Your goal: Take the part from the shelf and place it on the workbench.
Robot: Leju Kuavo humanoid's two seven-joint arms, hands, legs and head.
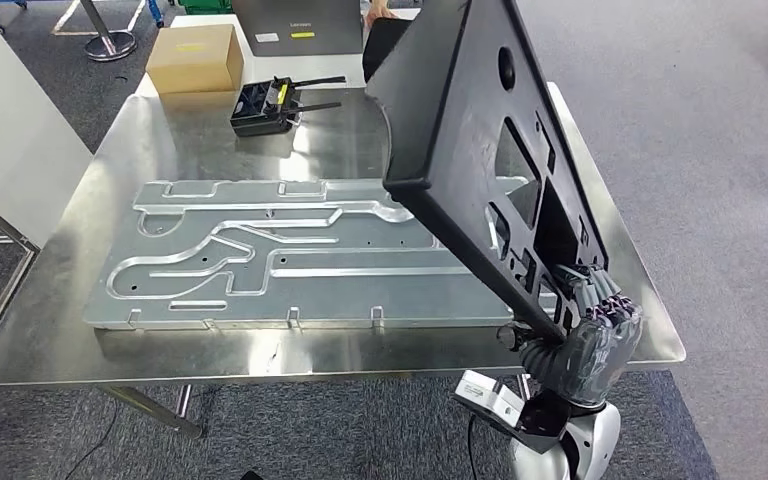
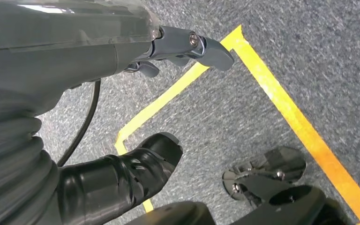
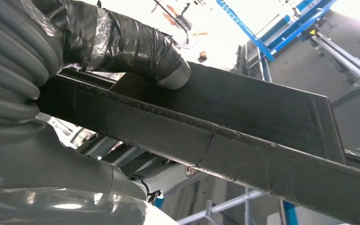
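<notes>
Right hand (image 1: 588, 335) grips the black part (image 1: 480, 150) by its lower edge, tilted above the workbench (image 1: 80, 330). Left hand (image 2: 122, 178) hangs, fingers apart, holding nothing. Fetch done; set-down remains.

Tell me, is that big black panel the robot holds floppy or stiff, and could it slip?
Probably stiff: the black panel stays flat though the right hand grips just its lower corner. Its many cutouts suggest it is fairly light. Held tilted by one corner, it could twist or slip.
</notes>
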